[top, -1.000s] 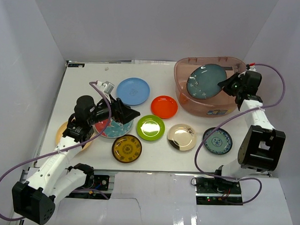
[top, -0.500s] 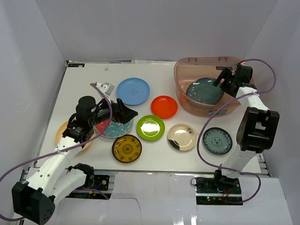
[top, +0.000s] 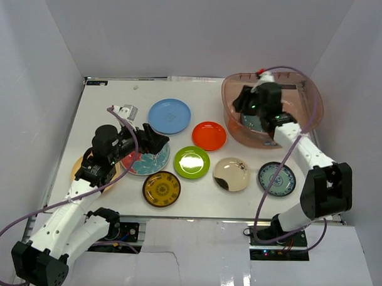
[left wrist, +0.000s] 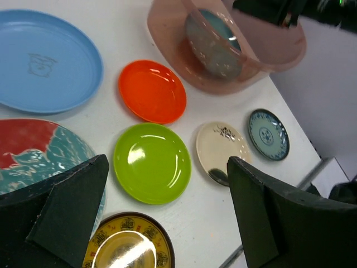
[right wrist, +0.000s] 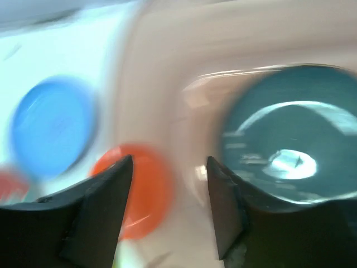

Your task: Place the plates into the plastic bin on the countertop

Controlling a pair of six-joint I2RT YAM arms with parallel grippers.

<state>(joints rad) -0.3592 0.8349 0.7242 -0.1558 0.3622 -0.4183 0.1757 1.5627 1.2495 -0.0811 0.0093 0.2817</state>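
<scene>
The translucent pinkish plastic bin (top: 233,113) sits at 1 o'clock on the white countertop (top: 117,103), with a glossy dark teal plate (left wrist: 215,47) lying inside. The right gripper (right wrist: 169,162) hangs over the bin, fingers apart and gripping nothing, though that view's smeared. The left gripper (left wrist: 167,164) gapes wide and empty above the red floral plate (left wrist: 33,145). The light blue plate (left wrist: 44,61) has a faint stamp I can't read.

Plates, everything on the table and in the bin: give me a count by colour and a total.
Light blue plate: 1
Orange plate: 1
Green plate: 1
Cream-gold plate: 1
Teal patterned plate: 1
Brown-yellow plate: 1
Red and teal plate: 1
Tan plate, partly hidden: 1
Dark teal plate, in the bin: 1
Total: 9 plates
</scene>
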